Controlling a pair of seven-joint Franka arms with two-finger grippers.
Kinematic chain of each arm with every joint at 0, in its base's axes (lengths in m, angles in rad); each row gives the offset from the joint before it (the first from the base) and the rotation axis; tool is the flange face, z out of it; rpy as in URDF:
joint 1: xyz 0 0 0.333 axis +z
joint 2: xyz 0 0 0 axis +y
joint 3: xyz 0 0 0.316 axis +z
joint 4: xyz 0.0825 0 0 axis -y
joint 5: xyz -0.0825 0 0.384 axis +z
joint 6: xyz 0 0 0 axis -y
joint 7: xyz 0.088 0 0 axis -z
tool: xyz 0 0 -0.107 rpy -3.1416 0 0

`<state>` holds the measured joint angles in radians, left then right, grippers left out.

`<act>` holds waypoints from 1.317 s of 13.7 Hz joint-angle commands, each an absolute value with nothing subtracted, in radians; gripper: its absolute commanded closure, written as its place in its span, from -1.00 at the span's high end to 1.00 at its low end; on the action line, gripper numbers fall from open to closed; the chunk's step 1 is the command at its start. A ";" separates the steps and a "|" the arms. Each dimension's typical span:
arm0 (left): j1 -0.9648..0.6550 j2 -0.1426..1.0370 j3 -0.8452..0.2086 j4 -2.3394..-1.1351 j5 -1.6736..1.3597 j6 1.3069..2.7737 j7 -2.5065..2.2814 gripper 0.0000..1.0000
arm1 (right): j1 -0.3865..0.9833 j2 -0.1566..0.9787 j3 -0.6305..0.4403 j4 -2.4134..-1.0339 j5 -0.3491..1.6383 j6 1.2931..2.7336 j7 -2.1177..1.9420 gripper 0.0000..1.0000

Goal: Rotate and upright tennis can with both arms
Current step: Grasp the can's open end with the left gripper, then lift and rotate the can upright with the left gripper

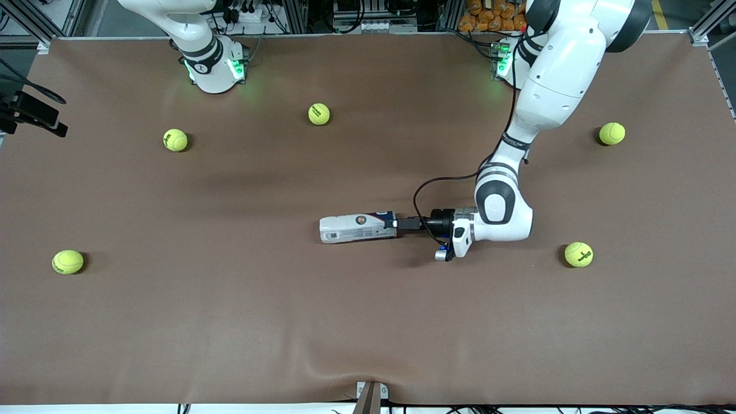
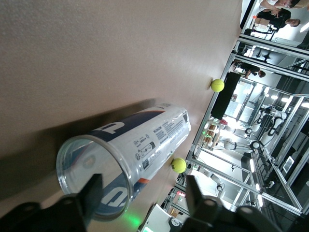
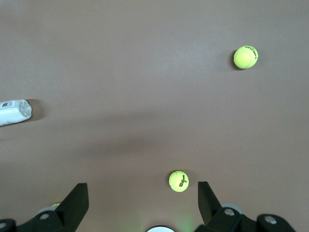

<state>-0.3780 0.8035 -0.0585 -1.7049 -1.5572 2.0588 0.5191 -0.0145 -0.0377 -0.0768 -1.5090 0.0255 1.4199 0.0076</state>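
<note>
The tennis can (image 1: 357, 227) lies on its side mid-table, its length running between the two arms' ends of the table. It also shows in the left wrist view (image 2: 140, 145) and in the right wrist view (image 3: 14, 112). My left gripper (image 1: 403, 224) is low at the can's open end, on the left arm's side. It is open (image 2: 145, 186), with one finger in front of the can's mouth and the other outside the rim. My right gripper (image 3: 141, 186) is open and empty, high over the table near its own base.
Several yellow-green tennis balls lie scattered on the brown table: one (image 1: 319, 114) and another (image 1: 175, 140) near the right arm's base, one (image 1: 68, 261) at that end, and two (image 1: 612, 133) (image 1: 578, 254) toward the left arm's end.
</note>
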 commanded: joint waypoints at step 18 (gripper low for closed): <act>-0.495 0.580 -0.049 -1.576 -1.094 2.138 -0.104 -1.00 | 0.008 -0.029 -0.078 -1.491 0.043 1.451 0.025 1.00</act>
